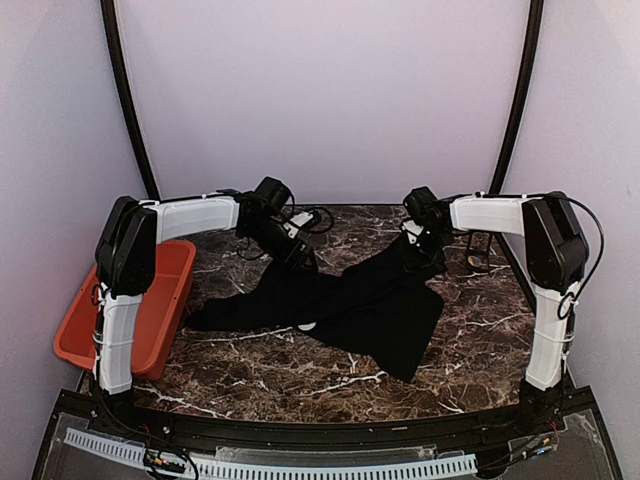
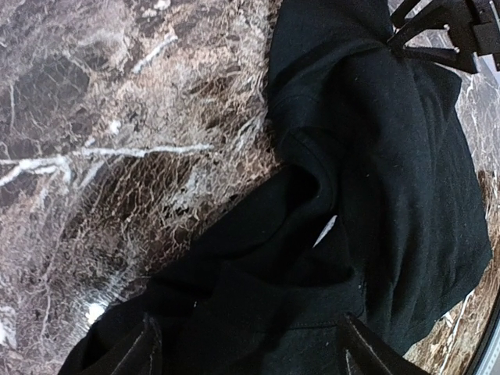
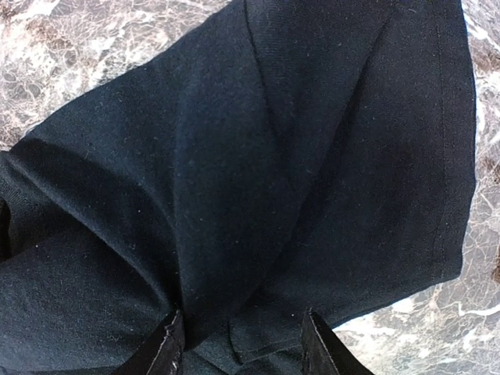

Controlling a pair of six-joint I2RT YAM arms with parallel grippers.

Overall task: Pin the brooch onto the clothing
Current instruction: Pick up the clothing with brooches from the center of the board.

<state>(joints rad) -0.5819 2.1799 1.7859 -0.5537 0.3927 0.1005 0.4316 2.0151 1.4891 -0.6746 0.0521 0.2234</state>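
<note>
The clothing (image 1: 370, 300) — black (creased, bunched) — sprawls across the marble table (image 1: 280, 370).

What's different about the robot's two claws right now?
The left gripper spreads its fingers wide over the T-shirt; the right gripper holds its fingers closer, partly open over the cloth. The left gripper is near the middle of the shirt's back edge, the right gripper at its right end. Both have black fingers and reach the same shirt.
</note>
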